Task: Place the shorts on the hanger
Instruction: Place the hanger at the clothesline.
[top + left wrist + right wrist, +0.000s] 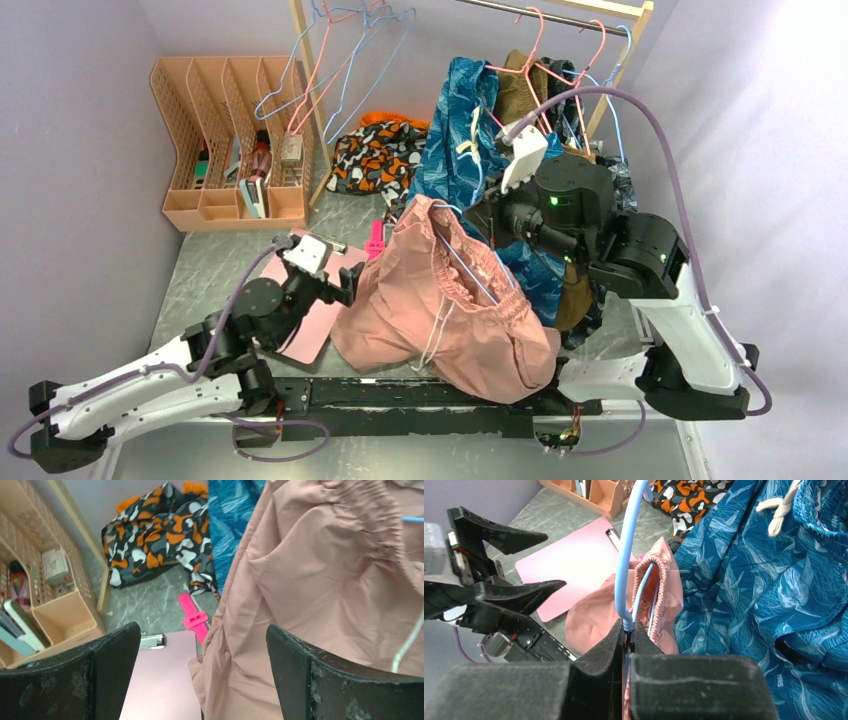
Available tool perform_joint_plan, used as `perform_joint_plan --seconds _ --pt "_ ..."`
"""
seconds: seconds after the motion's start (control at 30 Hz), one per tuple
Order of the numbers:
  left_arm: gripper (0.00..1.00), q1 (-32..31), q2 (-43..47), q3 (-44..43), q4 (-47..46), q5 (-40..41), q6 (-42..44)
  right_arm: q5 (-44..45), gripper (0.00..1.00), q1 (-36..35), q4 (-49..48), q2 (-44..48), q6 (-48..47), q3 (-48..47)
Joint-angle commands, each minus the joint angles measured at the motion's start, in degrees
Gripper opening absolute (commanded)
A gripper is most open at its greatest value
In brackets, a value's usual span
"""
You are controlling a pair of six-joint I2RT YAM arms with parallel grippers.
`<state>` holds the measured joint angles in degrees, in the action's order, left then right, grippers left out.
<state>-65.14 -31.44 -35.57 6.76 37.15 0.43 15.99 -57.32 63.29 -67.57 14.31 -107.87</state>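
a: how far along is it?
b: partway, i'd say. the right gripper (626, 630) has its jaws pressed together on the thin blue wire of the hanger (625, 555), holding it up above the bench (200, 280). in the right wrist view the wire runs down inside the gathered waistband of the shorts (450, 310), so the hanger looks threaded into the opening.
a: so the shorts are on it?
b: only in part. one end of the waistband is raised on the wire, close to the blue patterned garment (465, 120). the rest slumps in a heap on the bench near its front edge, between the two arms. where the hanger's far end lies i cannot tell, because the cloth hides it.
a: and the left side?
b: the left gripper (335, 280) has its jaws spread wide and grips nothing. it sits over the pink board (315, 325), just beside the left edge of the shorts.
a: what's left?
b: my guess is seating the fabric evenly across the hanger, so the hanger carries the whole garment.
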Motion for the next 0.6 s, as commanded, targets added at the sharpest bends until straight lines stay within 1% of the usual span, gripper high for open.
perform_joint_plan --seconds 0.0,0.03,0.07,0.13,0.17,0.23,0.3,0.4,0.47,0.5,0.53,0.57 --pt "0.99 8.2 -6.7 -4.2 3.1 -3.7 -11.1 2.2 0.0 0.1 -5.5 -1.4 0.3 -0.3" --pt "0.99 12.4 -9.2 -5.8 4.8 -8.2 -13.4 2.5 0.0 0.2 -5.9 -1.7 0.0 0.3" --pt "0.99 18.1 -11.9 -7.4 6.6 -15.9 -15.7 2.8 0.0 0.1 -6.7 -1.9 -0.2 1.0" --pt "0.99 28.9 -17.0 -9.7 8.5 -27.1 -19.3 3.5 0.0 0.1 -8.3 -2.0 -0.8 2.8" --pt "0.98 33.1 -19.2 -10.3 8.5 -31.2 -20.6 3.5 0.0 0.1 -9.4 -2.0 -1.1 3.9" --pt "0.95 38.1 -22.7 -12.2 8.6 -36.1 -24.1 4.3 0.0 0.1 -11.8 -2.3 -1.6 6.0" --pt "0.95 38.9 -24.2 -13.5 8.4 -36.5 -24.9 7.1 0.0 0.1 -14.5 -3.0 -1.7 7.7" --pt "0.96 39.2 -22.9 -14.0 8.7 -33.4 -23.9 12.8 0.0 0.2 -17.9 -5.2 -2.0 6.5" --pt "0.96 39.3 -21.1 -14.2 10.0 -30.4 -22.9 13.0 0.0 0.2 -18.7 -6.9 -2.8 1.6" --pt "0.97 39.3 -20.0 -14.1 10.8 -28.8 -22.2 11.9 0.0 0.3 -18.5 -8.1 -3.5 -2.4" --pt "0.96 39.3 -18.8 -14.1 11.5 -27.0 -22.1 10.4 0.0 0.2 -16.7 -9.5 -4.1 -8.9" --pt "0.96 39.3 -17.4 -14.0 12.0 -25.6 -19.9 9.3 0.0 0.2 -14.1 -11.4 -4.5 -14.5"
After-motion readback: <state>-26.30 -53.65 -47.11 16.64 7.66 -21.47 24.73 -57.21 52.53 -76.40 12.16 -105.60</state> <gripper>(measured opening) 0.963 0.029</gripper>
